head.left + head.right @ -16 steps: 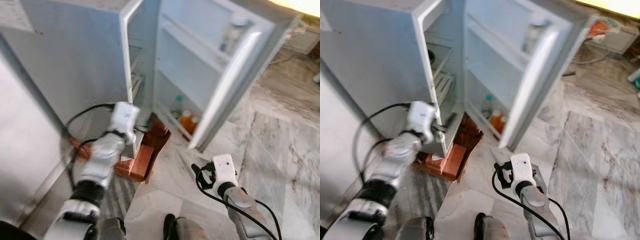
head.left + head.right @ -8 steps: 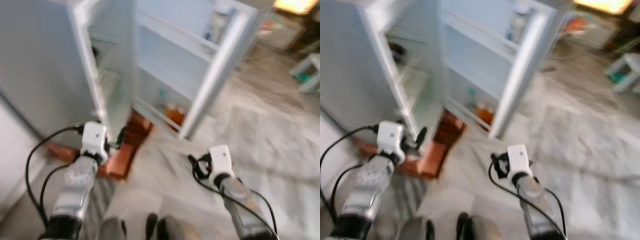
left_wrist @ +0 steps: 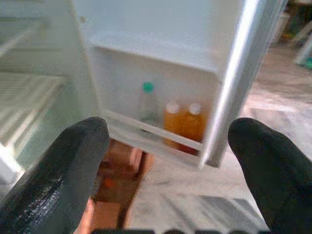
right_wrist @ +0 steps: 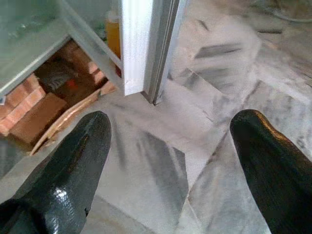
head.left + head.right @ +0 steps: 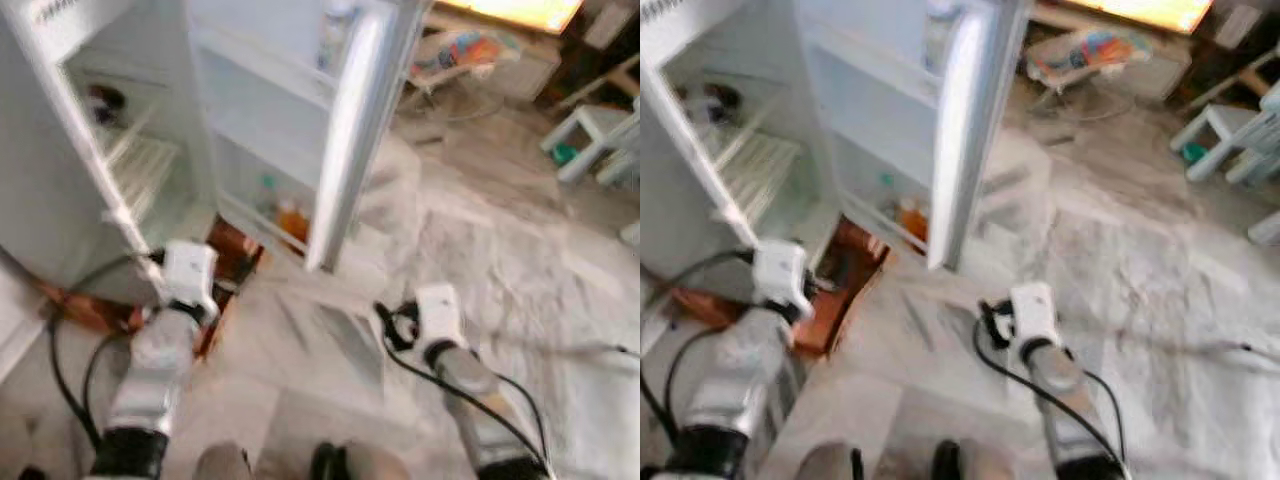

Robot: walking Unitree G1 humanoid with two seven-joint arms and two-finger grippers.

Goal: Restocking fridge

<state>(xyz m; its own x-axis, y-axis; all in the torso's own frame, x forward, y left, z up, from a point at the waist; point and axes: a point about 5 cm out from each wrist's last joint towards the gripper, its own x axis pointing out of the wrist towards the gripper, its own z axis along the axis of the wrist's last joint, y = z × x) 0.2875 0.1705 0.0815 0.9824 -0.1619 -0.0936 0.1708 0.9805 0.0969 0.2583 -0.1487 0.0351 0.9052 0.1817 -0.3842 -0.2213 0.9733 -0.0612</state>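
Open fridge point(image 5: 90, 150) with two orange bottles point(image 3: 183, 122) on the lowest door shelf point(image 3: 146, 129); left gripper point(image 3: 168, 161) and right gripper point(image 4: 165, 161) both spread and empty; bottles probably rigid, smooth, fairly heavy, best grasped mid-body.

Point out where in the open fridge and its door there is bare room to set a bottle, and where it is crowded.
The wire shelf inside the fridge looks bare. The middle door shelf looks empty too. The bottom door rack is crowded at its outer end: a clear bottle and two orange bottles stand side by side. Both pincers, left and right, are open, holding nothing.
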